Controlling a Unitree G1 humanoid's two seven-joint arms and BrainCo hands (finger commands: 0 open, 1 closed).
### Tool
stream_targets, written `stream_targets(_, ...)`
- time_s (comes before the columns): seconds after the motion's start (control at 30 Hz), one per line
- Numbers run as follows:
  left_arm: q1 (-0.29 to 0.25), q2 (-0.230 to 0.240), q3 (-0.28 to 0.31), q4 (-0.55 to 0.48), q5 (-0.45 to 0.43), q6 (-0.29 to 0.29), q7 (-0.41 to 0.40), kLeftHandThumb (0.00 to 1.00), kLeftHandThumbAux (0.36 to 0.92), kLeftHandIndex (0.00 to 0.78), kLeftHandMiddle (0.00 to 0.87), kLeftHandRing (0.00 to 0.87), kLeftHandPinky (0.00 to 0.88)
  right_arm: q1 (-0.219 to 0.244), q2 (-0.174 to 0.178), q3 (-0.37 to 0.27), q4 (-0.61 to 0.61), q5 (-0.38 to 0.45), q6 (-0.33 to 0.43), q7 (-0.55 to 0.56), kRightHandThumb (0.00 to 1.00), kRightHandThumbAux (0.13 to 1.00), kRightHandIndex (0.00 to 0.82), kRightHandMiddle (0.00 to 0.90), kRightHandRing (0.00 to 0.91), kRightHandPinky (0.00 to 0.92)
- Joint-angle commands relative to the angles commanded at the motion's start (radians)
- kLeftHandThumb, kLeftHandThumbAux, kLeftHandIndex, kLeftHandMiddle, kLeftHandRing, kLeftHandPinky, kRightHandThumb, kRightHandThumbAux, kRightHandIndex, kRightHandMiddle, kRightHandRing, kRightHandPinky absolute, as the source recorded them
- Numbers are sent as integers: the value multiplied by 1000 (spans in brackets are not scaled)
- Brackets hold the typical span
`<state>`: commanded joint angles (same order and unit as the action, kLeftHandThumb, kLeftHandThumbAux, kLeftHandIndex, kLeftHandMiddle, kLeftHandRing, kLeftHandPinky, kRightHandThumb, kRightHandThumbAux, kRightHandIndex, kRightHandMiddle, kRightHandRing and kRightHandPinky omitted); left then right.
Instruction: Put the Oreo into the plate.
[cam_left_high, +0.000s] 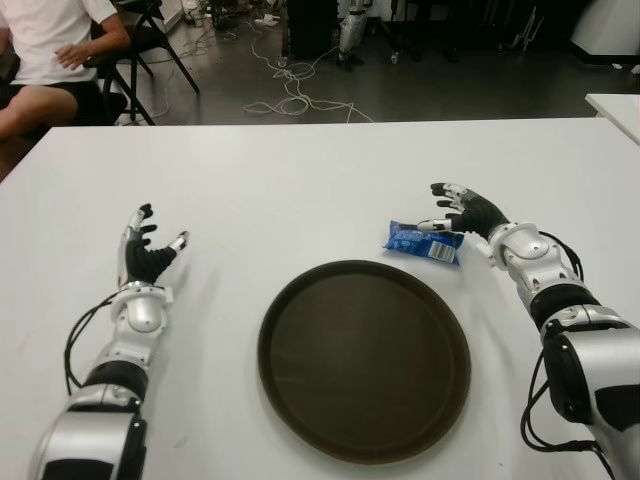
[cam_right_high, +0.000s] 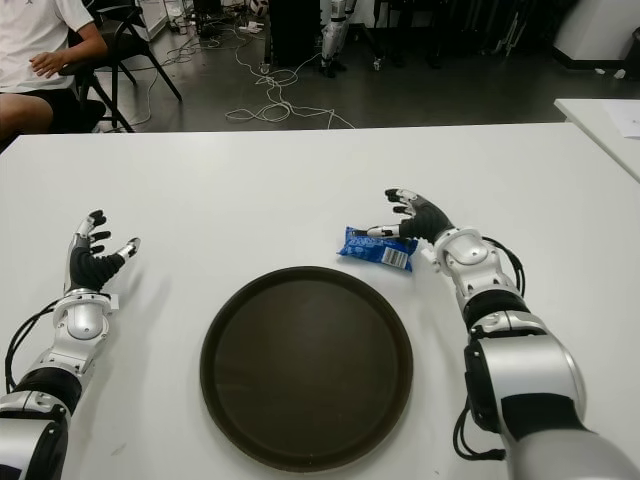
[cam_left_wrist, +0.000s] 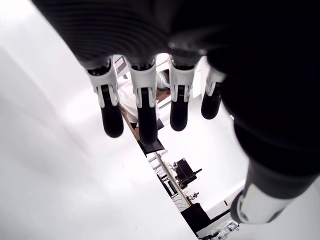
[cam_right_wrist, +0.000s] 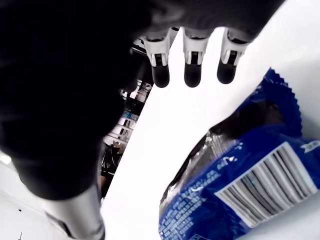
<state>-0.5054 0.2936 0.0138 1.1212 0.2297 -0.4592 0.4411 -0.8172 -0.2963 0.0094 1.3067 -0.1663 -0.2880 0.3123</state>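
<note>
A blue Oreo packet (cam_left_high: 424, 241) lies flat on the white table (cam_left_high: 300, 190), just beyond the far right rim of the round dark brown plate (cam_left_high: 364, 358). My right hand (cam_left_high: 455, 212) is at the packet's right end with its fingers spread open above it; the thumb reaches over the packet's edge. In the right wrist view the Oreo packet (cam_right_wrist: 250, 175) shows close under the straight fingers (cam_right_wrist: 193, 65), not grasped. My left hand (cam_left_high: 150, 243) shows open on the table's left side, well left of the plate.
A seated person (cam_left_high: 50, 50) in a white shirt is beyond the table's far left corner, beside a black chair (cam_left_high: 150, 40). Cables (cam_left_high: 290, 95) trail over the floor behind. Another white table edge (cam_left_high: 615, 105) shows at the far right.
</note>
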Motion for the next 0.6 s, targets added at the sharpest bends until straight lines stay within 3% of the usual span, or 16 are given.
stream_targets(0.6, -4, -11, 4, 6, -5, 7, 8, 267, 719, 82, 147, 165, 190, 0, -6, 24, 1, -18, 0, -13, 0, 797, 142, 125, 82, 54)
